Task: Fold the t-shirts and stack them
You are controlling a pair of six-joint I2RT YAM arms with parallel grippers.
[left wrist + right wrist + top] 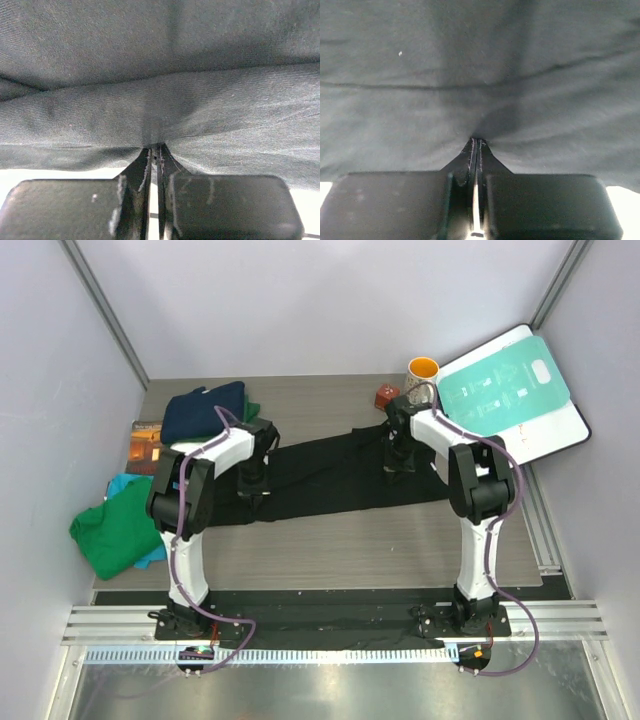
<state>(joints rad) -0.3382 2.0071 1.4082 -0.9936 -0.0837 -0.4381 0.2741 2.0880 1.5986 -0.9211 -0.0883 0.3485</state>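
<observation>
Centre of frame: black t-shirt [330, 475], spread long on table [400, 540]. Left gripper [156, 147], right gripper [476, 141]: each clamped on pinch of its cloth, toward opposite ends. Judged light, limp, apt to sag; take by edges. Navy t-shirt [205, 410], green t-shirt [115, 525] heaped at left.

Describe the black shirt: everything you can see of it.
The black shirt is soft, matte knit cloth, spread as a long, slightly slanted band across the middle of the table, with shallow creases. No print shows. The left gripper is shut on it near one end and the right gripper near the other, each puckering the cloth.
</observation>
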